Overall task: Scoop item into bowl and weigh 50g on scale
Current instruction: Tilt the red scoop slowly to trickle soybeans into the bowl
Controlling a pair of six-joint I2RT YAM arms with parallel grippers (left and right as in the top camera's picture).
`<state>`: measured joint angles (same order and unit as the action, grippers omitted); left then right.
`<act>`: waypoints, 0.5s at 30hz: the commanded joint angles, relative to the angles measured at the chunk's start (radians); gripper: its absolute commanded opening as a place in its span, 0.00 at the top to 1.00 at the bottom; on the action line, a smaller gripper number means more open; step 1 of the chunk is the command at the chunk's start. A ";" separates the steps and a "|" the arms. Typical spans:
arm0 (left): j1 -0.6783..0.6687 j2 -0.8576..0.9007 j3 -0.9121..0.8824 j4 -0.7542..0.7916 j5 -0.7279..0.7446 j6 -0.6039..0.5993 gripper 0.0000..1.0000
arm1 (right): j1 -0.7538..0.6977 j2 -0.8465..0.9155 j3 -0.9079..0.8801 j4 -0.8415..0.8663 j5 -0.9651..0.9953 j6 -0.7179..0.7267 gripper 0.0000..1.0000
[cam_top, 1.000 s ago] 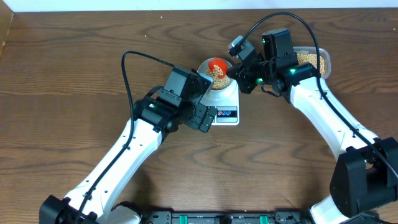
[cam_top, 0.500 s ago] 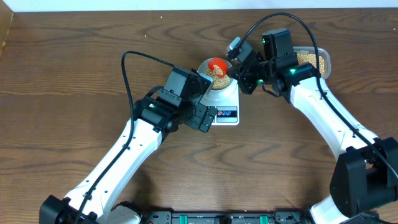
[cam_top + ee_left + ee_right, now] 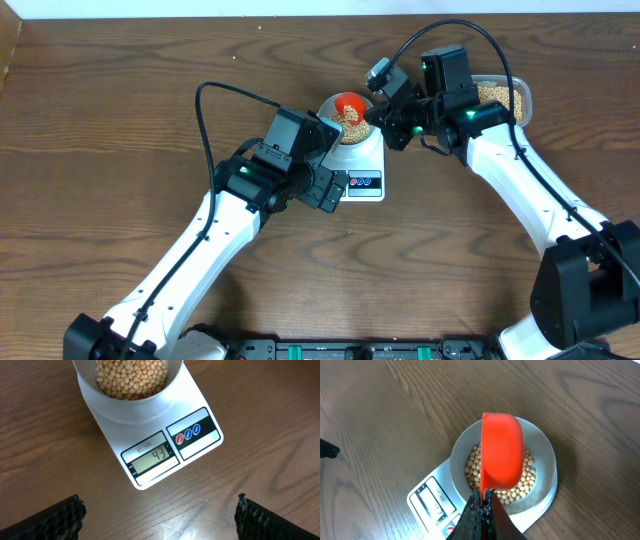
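Note:
The pale bowl (image 3: 348, 118) sits on the white scale (image 3: 362, 170) and holds tan beans (image 3: 131, 377). The scale display (image 3: 153, 457) reads 43. My right gripper (image 3: 484, 505) is shut on the handle of a red scoop (image 3: 501, 450), which is turned on its side over the bowl (image 3: 544, 465). The scoop also shows in the overhead view (image 3: 350, 104). My left gripper (image 3: 159, 517) is open and empty, hovering over the table just in front of the scale (image 3: 200, 390).
A clear plastic tub of beans (image 3: 500, 97) stands behind my right arm at the back right. The wooden table (image 3: 120, 120) stretches out to the left and front. A black cable (image 3: 215, 95) arcs over the left arm.
The right gripper and the red scoop have stayed still over the bowl. The left arm has not moved.

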<state>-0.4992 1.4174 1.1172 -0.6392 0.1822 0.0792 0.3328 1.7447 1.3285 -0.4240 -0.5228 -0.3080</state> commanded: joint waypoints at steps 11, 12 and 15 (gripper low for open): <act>0.005 -0.009 0.001 0.000 0.009 0.006 0.02 | 0.002 -0.024 0.000 0.005 -0.003 -0.088 0.99; 0.005 -0.009 0.001 0.000 0.009 0.007 0.02 | 0.002 -0.024 0.000 0.005 -0.003 -0.100 0.99; 0.005 -0.009 0.001 0.000 0.009 0.007 0.02 | 0.002 -0.024 0.000 0.005 -0.003 -0.137 0.99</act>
<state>-0.4992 1.4174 1.1172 -0.6392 0.1822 0.0792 0.3328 1.7447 1.3285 -0.4225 -0.5228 -0.3851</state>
